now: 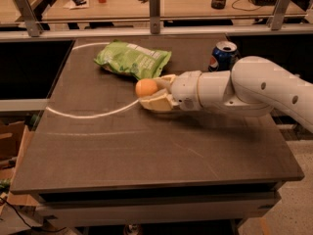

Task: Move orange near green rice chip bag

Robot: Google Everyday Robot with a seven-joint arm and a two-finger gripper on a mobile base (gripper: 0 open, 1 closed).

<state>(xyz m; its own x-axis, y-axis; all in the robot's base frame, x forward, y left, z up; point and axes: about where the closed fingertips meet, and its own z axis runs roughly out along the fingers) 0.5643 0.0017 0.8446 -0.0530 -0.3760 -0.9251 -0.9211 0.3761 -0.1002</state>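
Observation:
The orange (145, 87) is a small round fruit held between the two cream fingers of my gripper (152, 90), just above the dark table. The gripper is shut on it and reaches in from the right on a white arm. The green rice chip bag (132, 59) lies flat on the table just behind and left of the orange, a short gap away.
A blue Pepsi can (223, 56) stands at the back right, behind my arm. A white curved line (88, 115) is painted on the dark table (146, 151). A railing with posts (155, 6) runs behind it, and desks with clutter lie beyond.

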